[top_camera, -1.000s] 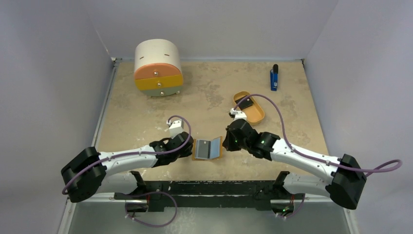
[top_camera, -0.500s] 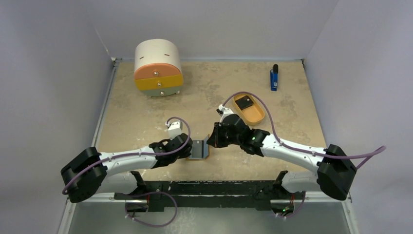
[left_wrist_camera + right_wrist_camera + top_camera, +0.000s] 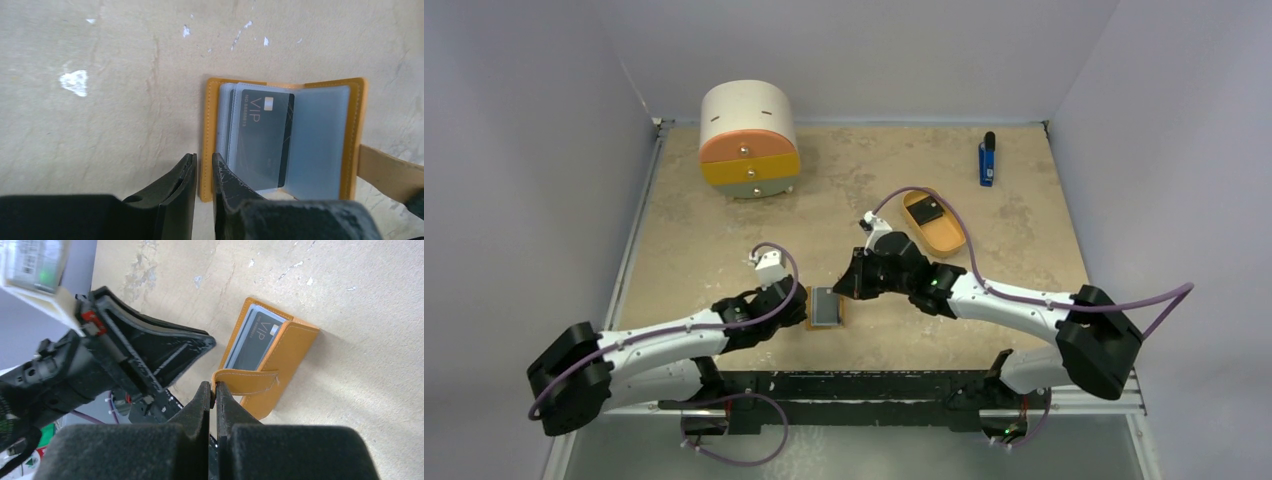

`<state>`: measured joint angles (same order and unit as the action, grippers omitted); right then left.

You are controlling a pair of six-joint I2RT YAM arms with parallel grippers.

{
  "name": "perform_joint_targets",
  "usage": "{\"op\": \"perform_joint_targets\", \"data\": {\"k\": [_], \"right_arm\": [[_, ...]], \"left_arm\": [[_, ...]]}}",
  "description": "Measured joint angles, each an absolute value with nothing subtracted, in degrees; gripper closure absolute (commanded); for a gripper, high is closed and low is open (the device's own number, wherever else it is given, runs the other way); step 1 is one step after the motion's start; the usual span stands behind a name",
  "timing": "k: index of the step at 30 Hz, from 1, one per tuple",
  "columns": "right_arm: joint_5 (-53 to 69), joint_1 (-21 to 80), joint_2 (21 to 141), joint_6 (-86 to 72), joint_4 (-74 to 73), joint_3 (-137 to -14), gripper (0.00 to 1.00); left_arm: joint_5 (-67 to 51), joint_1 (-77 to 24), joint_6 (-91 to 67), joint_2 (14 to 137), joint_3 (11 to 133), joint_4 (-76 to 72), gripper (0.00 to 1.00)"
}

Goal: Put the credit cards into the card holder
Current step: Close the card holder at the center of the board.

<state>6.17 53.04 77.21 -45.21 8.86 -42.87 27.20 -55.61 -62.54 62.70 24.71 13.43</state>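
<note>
The orange-tan leather fold-over card holder lies half open at the near middle of the beige desk, with a black VIP credit card in its clear pocket. The right fingers are clamped on its strap, one cover raised. The left fingers stand narrowly parted astride its edge; whether they grip it cannot be told.

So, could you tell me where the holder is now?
In the top view the holder sits front-centre on the table, between left claw and right claw.

- card holder — orange-tan, leather-like, matt, stitched edges; inner pockets of clear, faintly glossy plastic
- credit card — black, smooth, slight sheen
- table — beige, matt, mottled
</note>
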Motion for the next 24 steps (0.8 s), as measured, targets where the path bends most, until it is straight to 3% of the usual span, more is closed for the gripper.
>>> {"op": "perform_joint_targets", "data": {"k": [3, 5, 9, 14, 24], "right_arm": [[6.2, 53.0, 77.3, -45.2, 9.1, -42.9, 1.00], [6.2, 53.0, 77.7, -45.1, 9.4, -43.1, 1.00], [6.2, 53.0, 80.3, -45.0, 11.0, -44.4, 1.00], [7.5, 53.0, 84.5, -45.2, 14.1, -45.4, 1.00], [13.2, 53.7, 93.6, -46.5, 19.2, -47.9, 1.00]], "left_arm": [[29.4, -55.6, -63.5, 57.7, 24.5, 16.7, 0.85], [30.7, -55.6, -64.2, 56.0, 24.4, 18.0, 0.91], [31.4, -55.5, -66.2, 58.3, 23.4, 18.8, 0.99], [31.6, -55.5, -68.3, 62.2, 21.9, 18.1, 1.00], [31.6, -55.5, -71.2, 57.1, 18.7, 17.7, 1.00]]}}
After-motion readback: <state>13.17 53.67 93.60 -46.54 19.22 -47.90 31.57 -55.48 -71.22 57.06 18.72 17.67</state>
